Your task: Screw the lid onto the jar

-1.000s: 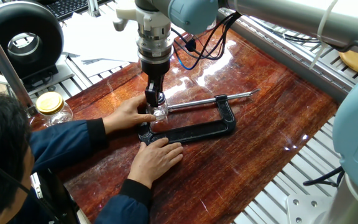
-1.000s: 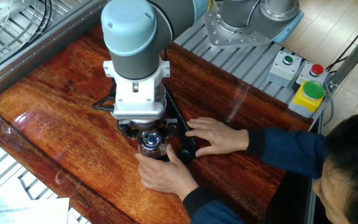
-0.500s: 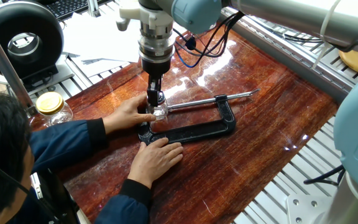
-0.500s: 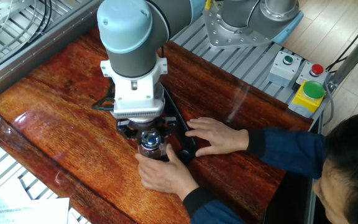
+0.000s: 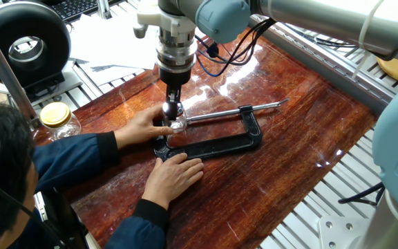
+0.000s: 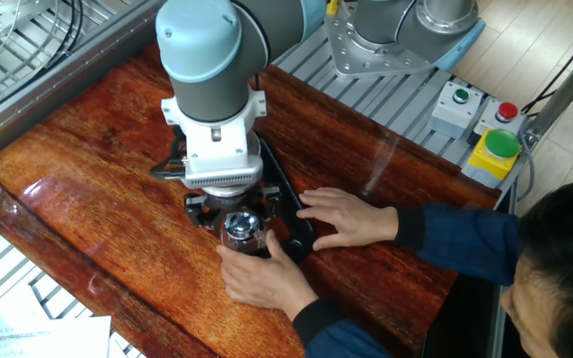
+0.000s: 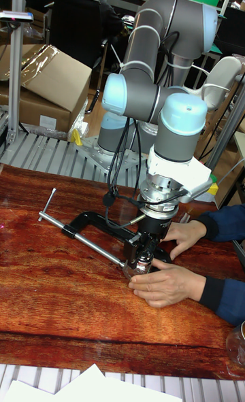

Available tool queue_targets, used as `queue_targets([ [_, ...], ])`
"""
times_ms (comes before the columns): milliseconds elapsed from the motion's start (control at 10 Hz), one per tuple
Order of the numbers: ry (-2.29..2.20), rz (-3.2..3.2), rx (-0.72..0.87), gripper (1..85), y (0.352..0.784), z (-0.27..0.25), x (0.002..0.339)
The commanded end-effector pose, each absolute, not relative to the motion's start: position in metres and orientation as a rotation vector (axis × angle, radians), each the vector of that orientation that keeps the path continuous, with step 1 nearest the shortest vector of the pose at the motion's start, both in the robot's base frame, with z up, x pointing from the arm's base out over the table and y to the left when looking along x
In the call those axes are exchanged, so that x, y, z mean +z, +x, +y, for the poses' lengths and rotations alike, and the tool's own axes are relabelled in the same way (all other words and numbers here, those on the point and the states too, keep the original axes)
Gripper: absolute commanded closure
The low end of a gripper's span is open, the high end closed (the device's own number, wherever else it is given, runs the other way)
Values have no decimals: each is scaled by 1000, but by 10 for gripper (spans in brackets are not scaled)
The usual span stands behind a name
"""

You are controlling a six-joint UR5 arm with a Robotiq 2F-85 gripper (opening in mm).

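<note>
The small clear jar (image 5: 177, 126) stands on the wooden table, steadied by a person's hand (image 5: 144, 124). My gripper (image 5: 173, 111) points straight down onto its top, fingers closed on the glassy lid (image 6: 242, 228) that sits on the jar's mouth. In the other fixed view the gripper (image 6: 240, 221) is right over the jar, with the wrist hiding most of the fingers. In the tall fixed view the jar (image 7: 141, 266) shows just below the gripper (image 7: 144, 251), half covered by the person's hand (image 7: 167, 284).
A black C-clamp (image 5: 221, 145) lies right of the jar, and the person's other hand (image 5: 175, 173) rests on its near end. A rounder jar with a yellow lid (image 5: 56, 115) stands at the left edge. A button box (image 6: 478, 121) sits off the table.
The arm's wrist has shifted slightly and appears to have turned over the jar. The jar, the clamp and both hands stay where they were.
</note>
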State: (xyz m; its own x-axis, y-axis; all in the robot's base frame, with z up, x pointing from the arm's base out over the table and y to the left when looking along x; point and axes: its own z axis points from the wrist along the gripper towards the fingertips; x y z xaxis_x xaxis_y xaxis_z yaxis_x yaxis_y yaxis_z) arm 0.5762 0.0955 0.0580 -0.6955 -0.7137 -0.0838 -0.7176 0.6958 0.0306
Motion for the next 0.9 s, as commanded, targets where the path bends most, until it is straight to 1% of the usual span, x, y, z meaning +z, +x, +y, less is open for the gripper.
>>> queue_targets([
  [0,-1186,2835,107,210,575,98,63],
  [500,-1131,2872,116,213,567,103,76],
  [800,-1175,2837,23,227,577,94,79],
])
